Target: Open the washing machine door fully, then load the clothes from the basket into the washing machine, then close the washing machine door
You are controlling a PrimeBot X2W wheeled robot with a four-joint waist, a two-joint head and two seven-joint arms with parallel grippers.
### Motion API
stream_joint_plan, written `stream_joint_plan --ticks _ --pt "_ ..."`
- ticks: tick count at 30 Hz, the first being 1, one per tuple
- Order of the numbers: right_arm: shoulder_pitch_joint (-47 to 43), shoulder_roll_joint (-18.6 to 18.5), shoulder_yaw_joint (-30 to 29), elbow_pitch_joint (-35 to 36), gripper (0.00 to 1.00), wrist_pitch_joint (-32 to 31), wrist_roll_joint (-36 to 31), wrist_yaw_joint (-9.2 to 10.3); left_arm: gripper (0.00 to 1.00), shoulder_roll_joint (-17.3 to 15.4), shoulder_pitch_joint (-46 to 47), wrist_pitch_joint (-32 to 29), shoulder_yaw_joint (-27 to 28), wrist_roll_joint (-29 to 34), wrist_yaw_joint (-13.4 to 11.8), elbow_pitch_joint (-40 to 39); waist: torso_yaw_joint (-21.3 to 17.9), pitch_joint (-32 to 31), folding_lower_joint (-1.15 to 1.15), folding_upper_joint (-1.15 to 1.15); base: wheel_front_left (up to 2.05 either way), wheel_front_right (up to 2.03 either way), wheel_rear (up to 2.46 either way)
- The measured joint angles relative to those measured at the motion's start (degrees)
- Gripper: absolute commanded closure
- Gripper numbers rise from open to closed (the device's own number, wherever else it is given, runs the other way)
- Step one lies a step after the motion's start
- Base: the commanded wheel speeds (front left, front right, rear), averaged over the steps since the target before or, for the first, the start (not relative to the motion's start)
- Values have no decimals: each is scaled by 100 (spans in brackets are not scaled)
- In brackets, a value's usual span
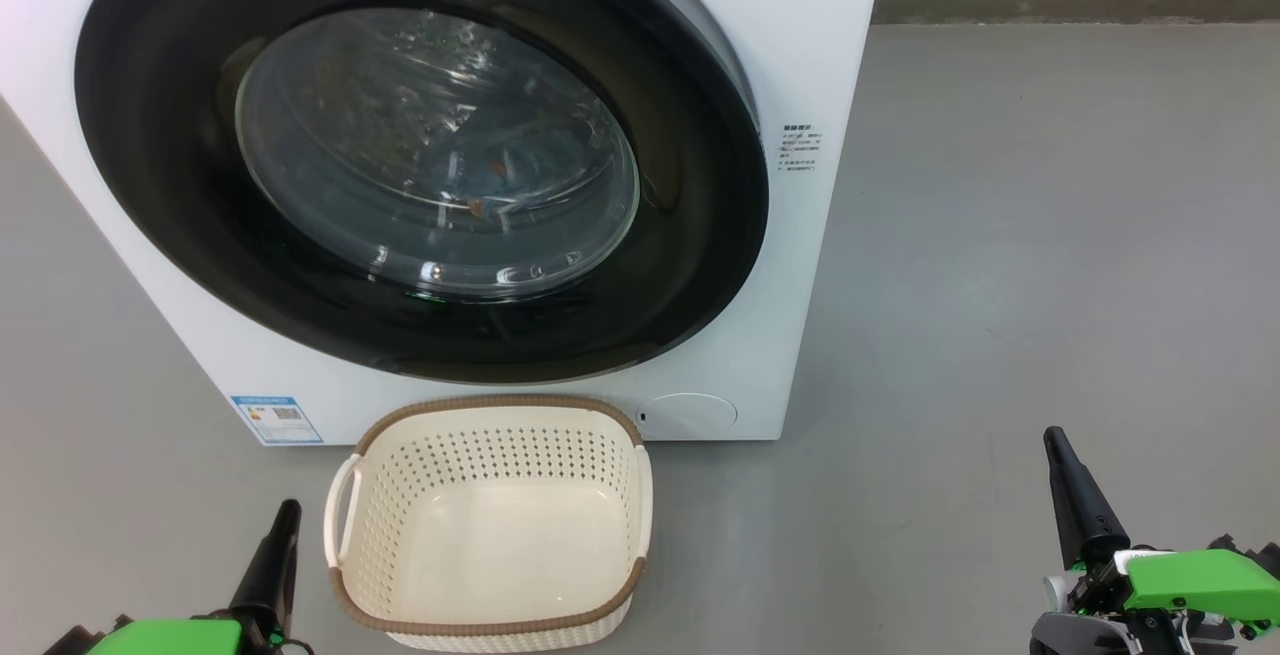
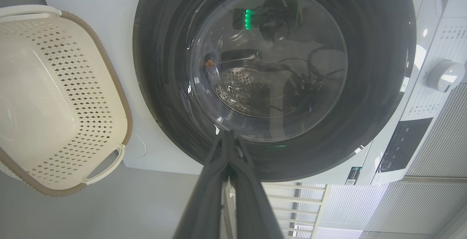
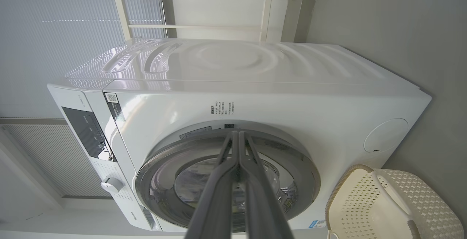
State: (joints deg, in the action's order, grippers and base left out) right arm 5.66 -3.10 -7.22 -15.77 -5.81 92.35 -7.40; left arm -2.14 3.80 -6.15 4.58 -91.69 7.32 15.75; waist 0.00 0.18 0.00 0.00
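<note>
Ahead of the closed, empty left pincer (image 1: 287, 513) and right pincer (image 1: 1056, 443), the glossy black-rimmed round glass door (image 1: 420, 165) looks shut; unlatched, it may swing open.

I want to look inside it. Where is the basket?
In the head view the basket sits on the grey floor, low in the middle, just in front of the washing machine, below its round door.
</note>
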Motion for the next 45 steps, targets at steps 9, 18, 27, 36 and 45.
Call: stream_joint_plan --ticks 9,18,27,36,45 --pt "-1 3 -10 0 100 -15 0 0 100 0 1 0 0 0 0 0 0 0 0 0 0 0 0" --pt "-2 11 -20 0 100 -15 0 0 100 0 1 0 0 0 0 -1 0 0 0 0 0 0 0" --pt "-4 13 -24 0 100 -16 0 0 100 1 1 0 0 0 0 -1 0 0 0 0 0 0 0" --pt "-5 15 -27 0 100 -16 0 0 100 1 1 0 0 0 0 -1 0 0 0 0 0 0 0" --pt "-5 16 -32 0 100 -16 0 0 100 1 1 0 0 0 0 -1 0 0 0 0 0 0 0"
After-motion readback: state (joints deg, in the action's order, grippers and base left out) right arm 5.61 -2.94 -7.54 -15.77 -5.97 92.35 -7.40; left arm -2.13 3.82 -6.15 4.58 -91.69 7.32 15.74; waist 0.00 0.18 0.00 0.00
